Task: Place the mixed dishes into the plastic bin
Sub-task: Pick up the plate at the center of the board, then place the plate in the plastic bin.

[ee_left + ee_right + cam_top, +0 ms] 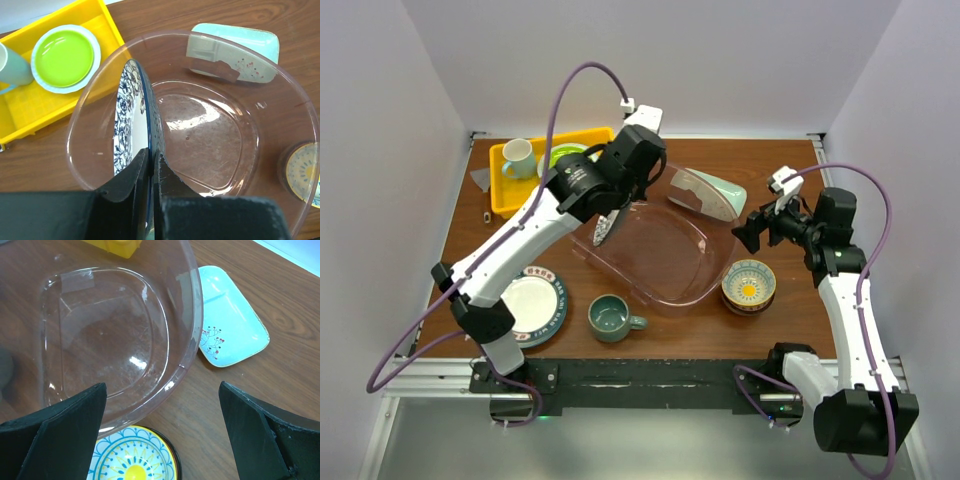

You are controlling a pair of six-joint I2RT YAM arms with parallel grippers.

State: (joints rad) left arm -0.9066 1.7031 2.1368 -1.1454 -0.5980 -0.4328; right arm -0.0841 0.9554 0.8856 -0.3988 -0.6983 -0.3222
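A patterned plate (131, 115), judged stiff, slick and breakable, is being gripped edge-on by its rim in the clenched left gripper (151, 156), with the plastic bin (210, 135) directly beneath it and the right gripper (161, 390) spread empty.

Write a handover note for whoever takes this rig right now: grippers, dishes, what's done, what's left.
Left gripper: shut on a patterned plate, held on edge over the plastic bin.
Right gripper: open, empty, by the bin's right side.
Done: nothing released in the bin yet.
Left: drop that plate; then the second plate, mug, bowls and divided tray.
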